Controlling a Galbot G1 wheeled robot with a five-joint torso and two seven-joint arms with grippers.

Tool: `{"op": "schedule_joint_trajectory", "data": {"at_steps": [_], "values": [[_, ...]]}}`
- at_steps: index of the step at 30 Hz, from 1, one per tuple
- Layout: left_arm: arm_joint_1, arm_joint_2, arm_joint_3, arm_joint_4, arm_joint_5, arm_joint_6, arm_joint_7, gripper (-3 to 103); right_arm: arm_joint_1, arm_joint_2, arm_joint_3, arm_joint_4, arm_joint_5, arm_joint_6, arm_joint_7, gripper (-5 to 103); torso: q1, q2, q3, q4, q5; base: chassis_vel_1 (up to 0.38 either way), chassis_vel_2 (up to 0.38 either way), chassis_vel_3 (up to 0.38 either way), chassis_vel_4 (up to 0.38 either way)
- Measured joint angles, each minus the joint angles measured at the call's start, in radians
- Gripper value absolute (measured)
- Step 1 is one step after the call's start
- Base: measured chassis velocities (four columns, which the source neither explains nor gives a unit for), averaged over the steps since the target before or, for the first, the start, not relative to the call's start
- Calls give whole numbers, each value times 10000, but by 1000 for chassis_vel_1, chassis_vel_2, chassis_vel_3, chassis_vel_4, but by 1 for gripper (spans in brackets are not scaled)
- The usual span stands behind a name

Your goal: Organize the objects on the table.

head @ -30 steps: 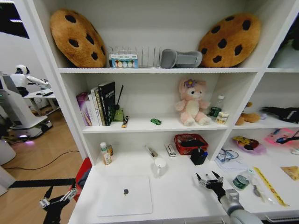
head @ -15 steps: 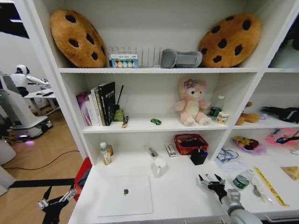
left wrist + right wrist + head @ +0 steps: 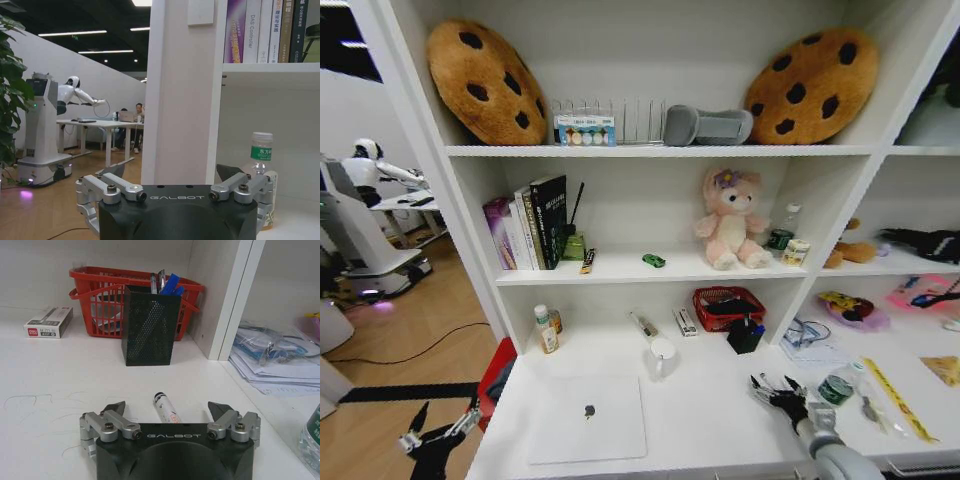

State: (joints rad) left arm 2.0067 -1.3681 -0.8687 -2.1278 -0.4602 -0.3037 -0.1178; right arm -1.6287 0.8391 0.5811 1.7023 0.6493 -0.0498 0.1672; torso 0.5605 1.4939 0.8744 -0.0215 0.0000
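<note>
Table [image 3: 710,420]: white, under shelving.
Laptop [image 3: 588,418]: shut, flat, landmark.
Right gripper [image 3: 778,392]: right of laptop, fingers wide, marker [image 3: 167,409] lying between them on table.
Left gripper [image 3: 438,428]: left of laptop, off table, fingers wide, empty.

The head view looks forward and down from above the surface [image 3: 700,420] at the shelving. The right wrist view sits low, just behind the right hand [image 3: 166,412], facing the red basket [image 3: 100,295] close by, shared with the head view. The left wrist view looks level past the shelf edge into the room.
</note>
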Motion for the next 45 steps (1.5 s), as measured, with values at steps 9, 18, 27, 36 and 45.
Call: {"op": "schedule_joint_trajectory", "data": {"at_steps": [9,18,27,36,45], "values": [[-1,-68,23,-7,20,-4,-6,100,-31,-13,-66,-68,-134,69,49,61,0,2,-1,1,-2,0,0,0,0],[-21,-63,46,-26,22,5,-18,100,-97,8,-41,9,-59,82,139,28,0,2,0,0,2,0,0,0,0],[-69,-16,64,-12,11,39,-28,100,-97,28,8,117,6,72,161,12,0,1,1,-2,4,0,0,0,0],[-53,22,57,43,-21,28,-33,100,143,-120,262,797,-333,566,-11,12,0,1,1,0,0,0,0,0,0],[-166,263,87,4,-27,148,-134,100,2230,-670,-391,732,-1146,1487,-167,12,1,-1,1,-5,1,0,0,0,0]]}}
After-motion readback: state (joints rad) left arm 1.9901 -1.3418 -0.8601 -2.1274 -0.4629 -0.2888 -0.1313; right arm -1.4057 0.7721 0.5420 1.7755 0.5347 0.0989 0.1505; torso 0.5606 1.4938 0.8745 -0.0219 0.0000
